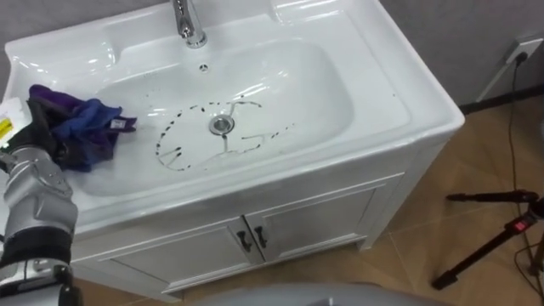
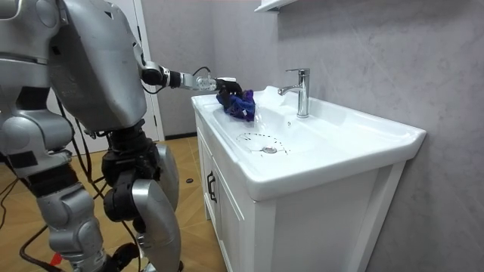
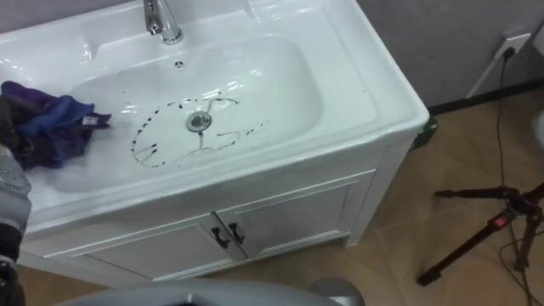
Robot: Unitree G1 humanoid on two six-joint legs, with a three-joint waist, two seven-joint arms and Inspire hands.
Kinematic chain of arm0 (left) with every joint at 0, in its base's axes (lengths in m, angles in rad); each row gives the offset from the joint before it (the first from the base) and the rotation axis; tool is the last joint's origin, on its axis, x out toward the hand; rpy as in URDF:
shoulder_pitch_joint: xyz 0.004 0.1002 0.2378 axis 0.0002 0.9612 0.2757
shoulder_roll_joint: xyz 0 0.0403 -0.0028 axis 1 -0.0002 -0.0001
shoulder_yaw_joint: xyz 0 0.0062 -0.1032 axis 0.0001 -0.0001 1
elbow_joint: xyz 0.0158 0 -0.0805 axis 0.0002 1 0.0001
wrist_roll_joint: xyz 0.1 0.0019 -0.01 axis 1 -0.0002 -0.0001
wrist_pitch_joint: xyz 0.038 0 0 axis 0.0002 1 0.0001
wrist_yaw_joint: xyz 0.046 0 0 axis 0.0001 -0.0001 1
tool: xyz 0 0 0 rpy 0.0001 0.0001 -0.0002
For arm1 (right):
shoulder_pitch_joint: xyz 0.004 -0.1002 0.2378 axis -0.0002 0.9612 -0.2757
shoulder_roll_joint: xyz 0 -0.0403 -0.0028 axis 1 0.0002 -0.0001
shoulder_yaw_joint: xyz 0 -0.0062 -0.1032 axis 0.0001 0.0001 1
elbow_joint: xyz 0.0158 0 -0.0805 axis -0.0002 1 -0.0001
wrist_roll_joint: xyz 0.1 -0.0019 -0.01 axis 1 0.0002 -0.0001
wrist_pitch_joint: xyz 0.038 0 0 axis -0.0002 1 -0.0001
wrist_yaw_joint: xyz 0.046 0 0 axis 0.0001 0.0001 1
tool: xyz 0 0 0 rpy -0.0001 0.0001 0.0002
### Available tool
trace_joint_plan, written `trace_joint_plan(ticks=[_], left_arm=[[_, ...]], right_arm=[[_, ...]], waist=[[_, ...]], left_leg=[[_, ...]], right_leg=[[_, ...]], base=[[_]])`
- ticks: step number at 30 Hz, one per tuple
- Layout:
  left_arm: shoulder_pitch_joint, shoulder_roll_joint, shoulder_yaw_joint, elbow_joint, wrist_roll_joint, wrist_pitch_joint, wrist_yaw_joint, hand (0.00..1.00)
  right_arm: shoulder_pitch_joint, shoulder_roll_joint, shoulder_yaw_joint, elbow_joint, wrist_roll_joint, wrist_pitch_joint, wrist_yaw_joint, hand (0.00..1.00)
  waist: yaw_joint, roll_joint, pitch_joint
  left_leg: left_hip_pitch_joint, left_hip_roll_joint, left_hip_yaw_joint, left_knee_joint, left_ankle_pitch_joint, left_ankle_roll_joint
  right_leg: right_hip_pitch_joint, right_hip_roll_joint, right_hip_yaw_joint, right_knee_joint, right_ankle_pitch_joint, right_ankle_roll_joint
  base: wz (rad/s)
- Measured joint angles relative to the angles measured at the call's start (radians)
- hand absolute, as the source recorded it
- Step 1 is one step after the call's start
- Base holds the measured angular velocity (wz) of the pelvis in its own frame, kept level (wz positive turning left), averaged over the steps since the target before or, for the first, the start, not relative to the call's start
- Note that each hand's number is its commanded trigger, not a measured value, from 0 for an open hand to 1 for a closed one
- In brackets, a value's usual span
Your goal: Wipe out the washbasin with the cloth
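A white basin [image 1: 406, 109] sits in a vanity top, with a chrome drain [image 1: 221, 124] at its middle. Dark scribbled marks [image 1: 177, 156] ring the drain and trail to its right. A crumpled blue and purple cloth [image 1: 92, 127] lies on the basin's left slope, near the rim. My left hand [image 1: 44, 117] comes in from the lower left, and its dark fingers are curled into the cloth's left part. In the room view the left hand [image 2: 227, 85] reaches out over the far end of the basin with the cloth [image 2: 242, 106] under it.
A chrome faucet [image 1: 189, 21] stands at the basin's back edge. Below are white cabinet doors [image 1: 280, 225] with dark handles. A black tripod [image 1: 501, 234] lies on the wooden floor at the right, near a wall socket [image 1: 527, 49].
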Motion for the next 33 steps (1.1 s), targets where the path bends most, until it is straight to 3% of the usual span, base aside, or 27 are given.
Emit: trace_joint_plan(ticks=[7,9,11,14,21,33], left_arm=[[0.0,-0.031,-0.106,0.01,0.085,0.018,0.003,1.0],[0.0,-0.062,-0.144,0.043,0.09,0.018,-0.001,1.0],[0.0,-0.075,-0.171,0.056,0.091,0.017,-0.003,1.0],[0.0,-0.092,-0.189,0.057,0.092,0.013,-0.001,1.0],[0.002,-0.096,-0.205,0.057,0.12,0.006,-0.002,1.0],[0.026,-0.097,-0.211,0.037,0.16,0.006,-0.031,1.0]], right_arm=[[-0.013,-0.001,0.036,0.003,-0.002,-0.014,0.01,0.0],[-0.011,0.0,0.038,0.004,0.001,-0.011,0.013,0.0],[-0.015,0.001,0.038,0.004,0.003,-0.012,0.012,0.0],[-0.015,0.001,0.038,0.004,0.004,-0.013,0.008,0.0],[-0.006,0.0,0.038,0.008,0.006,-0.042,0.003,0.0],[-0.003,0.001,0.034,0.009,-0.011,-0.038,-0.001,0.0]], waist=[[-0.039,-0.004,0.0088],[-0.058,-0.003,0.0095],[-0.07,0.002,0.0162],[-0.083,0.0,0.0159],[-0.085,0.004,0.0142],[-0.087,-0.001,0.0108]], left_leg=[[-0.003,0.0,0.004,-0.004,0.0,0.0],[-0.013,0.0,0.007,-0.006,0.0,0.0],[-0.021,0.001,0.009,-0.005,0.0,0.0],[-0.033,0.003,0.016,-0.003,0.0,0.0],[-0.029,0.006,0.05,0.001,0.0,0.0],[-0.029,0.009,0.065,0.001,0.0,0.0]], right_leg=[[-0.003,0.0,0.0,-0.003,0.0,0.001],[-0.014,0.001,0.0,-0.004,0.0,0.001],[-0.02,0.001,0.0,-0.004,0.0,0.0],[-0.037,0.002,0.001,0.001,0.001,-0.001],[-0.037,0.003,0.004,-0.001,0.001,-0.001],[-0.028,0.004,0.003,-0.015,0.001,-0.001]], base=[[0.0],[-0.04],[-0.02],[-0.07],[-0.07],[0.0]])
